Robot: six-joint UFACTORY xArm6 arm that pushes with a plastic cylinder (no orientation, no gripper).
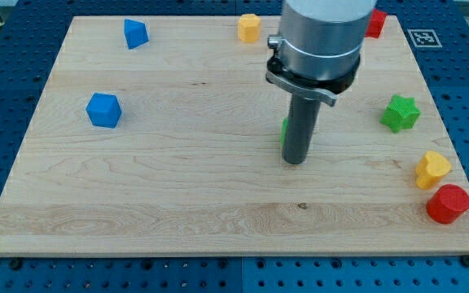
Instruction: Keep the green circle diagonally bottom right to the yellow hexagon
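Observation:
The yellow hexagon (249,27) sits near the view's top edge of the wooden board, a little right of the middle. The green circle (284,129) is almost wholly hidden behind my rod; only a thin green sliver shows at the rod's left side, below and to the right of the hexagon. My tip (295,160) rests on the board near the middle, right against that green sliver, on its right and slightly below it.
A blue block (136,33) lies at top left and a blue block (103,110) at left. A red block (374,24) shows at top right, partly behind the arm. A green star (401,113), a yellow heart (432,169) and a red block (448,203) stand along the right edge.

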